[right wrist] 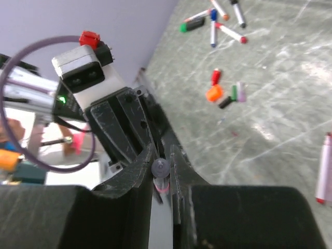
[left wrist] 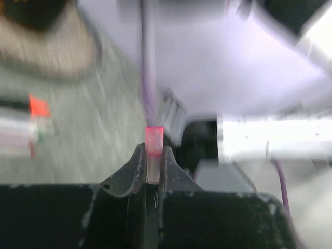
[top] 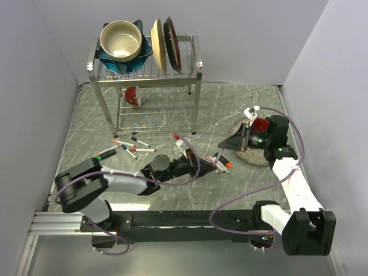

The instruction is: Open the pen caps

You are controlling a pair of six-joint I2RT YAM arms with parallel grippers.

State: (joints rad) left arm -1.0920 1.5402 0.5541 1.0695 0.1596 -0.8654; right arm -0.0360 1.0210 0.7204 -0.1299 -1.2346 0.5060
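Observation:
My left gripper (left wrist: 154, 155) is shut on a slim pink pen (left wrist: 154, 142), whose pink end sticks out past the fingertips. My right gripper (right wrist: 162, 167) is shut on a pen seen end-on (right wrist: 160, 167), with a grey round end and a pink ring. In the top view the left gripper (top: 211, 161) and right gripper (top: 222, 147) meet tip to tip mid-table; whether they hold one pen I cannot tell. Loose pens (top: 131, 147) lie left of centre, also in the right wrist view (right wrist: 215, 23). Loose caps, orange (right wrist: 213, 93) and red (right wrist: 216, 77), lie on the table.
A metal dish rack (top: 146, 75) with bowls and plates stands at the back. A round mat (top: 247, 154) with a red object (top: 261, 123) lies under the right wrist. A red-capped pen (top: 181, 140) and an orange-capped one (top: 227, 166) lie near the grippers. Walls close both sides.

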